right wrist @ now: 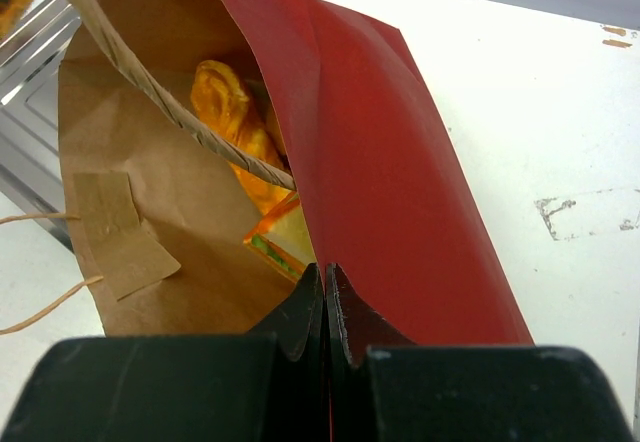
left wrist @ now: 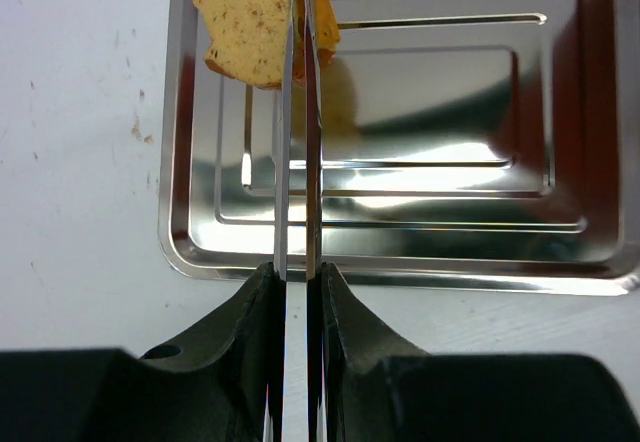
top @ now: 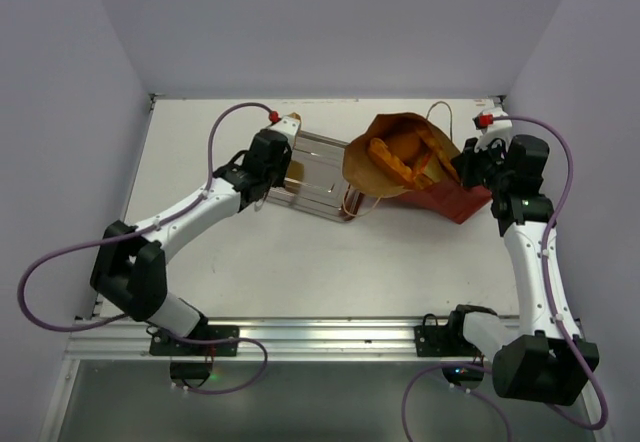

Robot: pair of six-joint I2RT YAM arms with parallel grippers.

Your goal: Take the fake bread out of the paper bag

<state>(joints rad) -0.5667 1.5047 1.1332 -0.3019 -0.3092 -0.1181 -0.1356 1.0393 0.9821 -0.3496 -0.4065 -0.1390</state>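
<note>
From above, the paper bag (top: 455, 197) lies on its side on the white surface (top: 300, 262), its mouth gaping toward the metal tray (top: 320, 172) just beside it, and orange fake bread (top: 392, 157) shows inside. The left pincer (top: 288, 124) hangs at the tray's far corner with a pale piece in it, while the right pincer (top: 468, 165) is on the bag's upper wall. Over to the left wrist: the blades are nearly together, nipping a flat bread slice (left wrist: 245, 17) by its edge over a corner of the ribbed tray. I can't tell whether it touches. Right wrist now: that pincer is clamped tight on the red wall's edge, propping the mouth open. A glossy croissant-like bun (right wrist: 225, 102) sits deep in the kraft lining, with a wedge-shaped piece (right wrist: 280, 247) nearer the camera. This looks like the set-down of the slice. It is best done by lowering until the slice nearly meets the tray floor, well inside the rim. Then open gently so it lands flat and doesn't skid off, with the bag held steady for the next reach.
</note>
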